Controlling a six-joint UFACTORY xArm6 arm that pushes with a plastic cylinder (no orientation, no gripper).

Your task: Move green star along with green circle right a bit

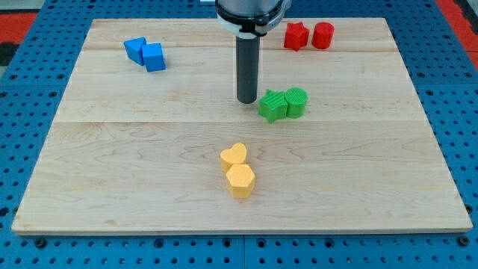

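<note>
My tip (246,101) sat low on the wooden board (149,149), just beside the green star (272,106) on the view's left, nearly touching, though I couldn't tell if they met. It's a bare rod with nothing to spread or pinch. The green circle (296,102) pressed against the star's right side. Red blocks (308,35) sat at the view's top, blue blocks (146,53) top left, yellow blocks (238,170) near the bottom.

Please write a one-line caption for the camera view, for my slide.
My tip stands just left of the green star, which touches the green circle on its right.
</note>
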